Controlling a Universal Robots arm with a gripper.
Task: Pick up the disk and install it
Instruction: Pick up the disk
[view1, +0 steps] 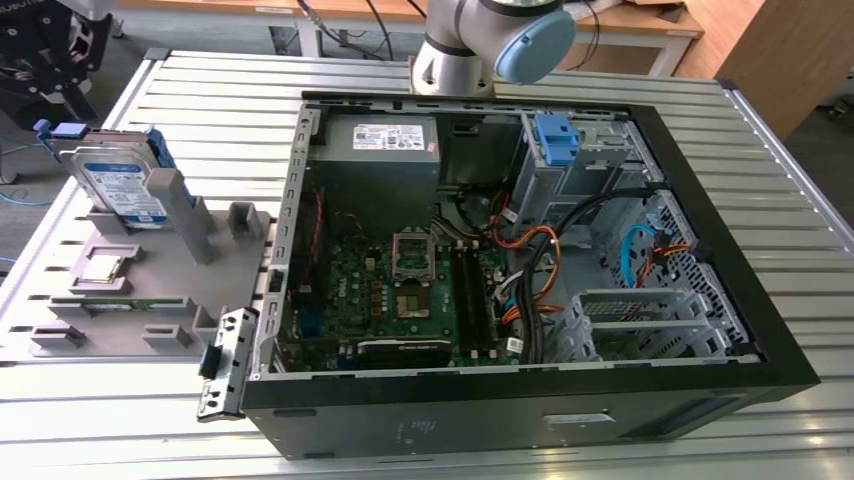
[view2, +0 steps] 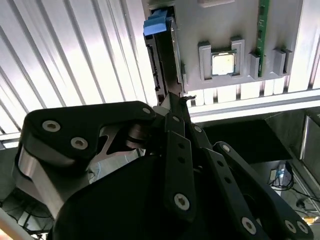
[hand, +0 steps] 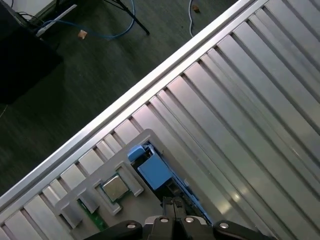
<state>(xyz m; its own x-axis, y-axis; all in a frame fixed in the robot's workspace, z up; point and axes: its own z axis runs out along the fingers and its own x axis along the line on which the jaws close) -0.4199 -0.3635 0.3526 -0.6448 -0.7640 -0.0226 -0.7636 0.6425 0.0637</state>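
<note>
Gripper (view2: 172, 101), black and closed empty, hovers above upright silver blue-railed disk (view1: 118, 185).

A ribbed, silver aluminium worktop (view1: 214, 90) of long parallel slats carries two things. Toward the exterior view's right, an open black metal computer case (view1: 534, 385) lies on its side, taking up most of the surface. Just beside it, on the exterior view's left, a flat grey plastic fixture tray (view1: 134, 300) with raised blocks rests on the slats. A flat silver-metal disk (view1: 118, 188) with a white-and-blue label and blue side rails stands upright in the tray's far corner.
</note>
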